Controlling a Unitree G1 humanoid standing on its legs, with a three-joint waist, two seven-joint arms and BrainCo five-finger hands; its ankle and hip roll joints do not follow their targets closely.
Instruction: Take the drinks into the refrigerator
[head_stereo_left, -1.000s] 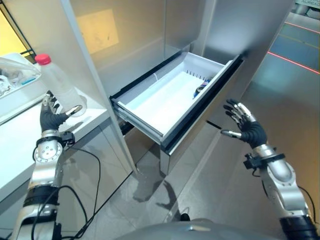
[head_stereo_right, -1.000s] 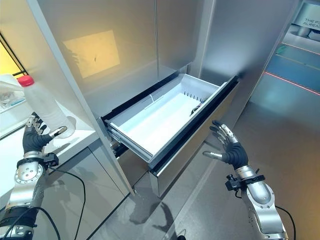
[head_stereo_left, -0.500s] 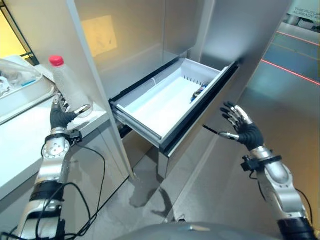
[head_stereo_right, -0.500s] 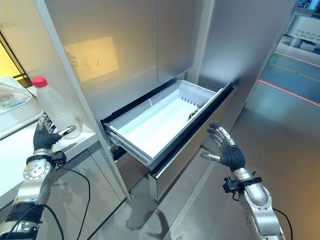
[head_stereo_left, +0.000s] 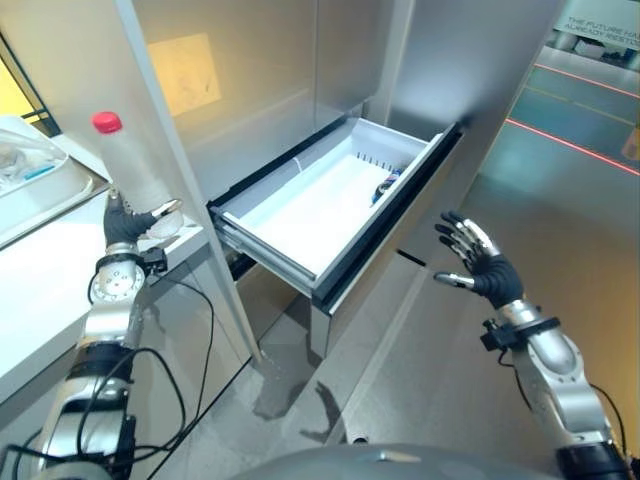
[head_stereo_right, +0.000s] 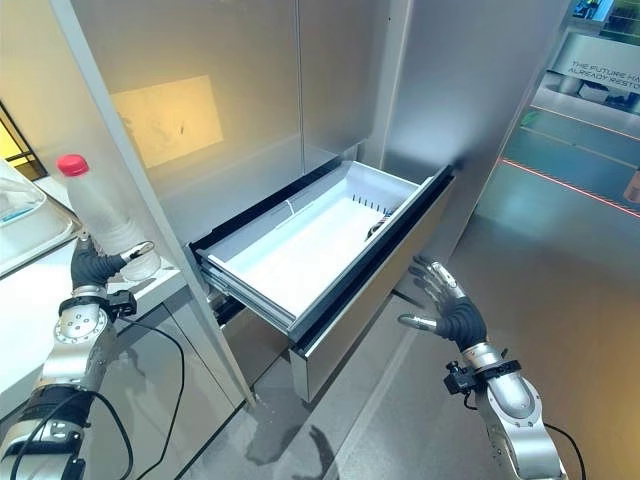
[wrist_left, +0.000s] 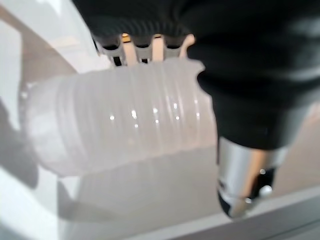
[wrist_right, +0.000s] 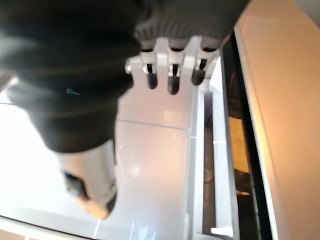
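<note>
Around the bottle (head_stereo_right: 100, 215) low on the white counter (head_stereo_left: 40, 290), left robot hand (head_stereo_left: 128, 222) is still open; right robot hand (head_stereo_left: 478, 262) spread.

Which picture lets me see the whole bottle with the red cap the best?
The right eye view: the bottle stands on the white counter, red cap to base, with the left hand open at its lower part. The left eye view shows it too, in front of a panel. The left wrist view shows just its ribbed side.

surface (head_stereo_left: 40, 290): white, beside the refrigerator | on it: clear bottle (head_stereo_right: 105, 215) with red cap, upright near the edge | clear tray (head_stereo_left: 30, 165) further back
</note>
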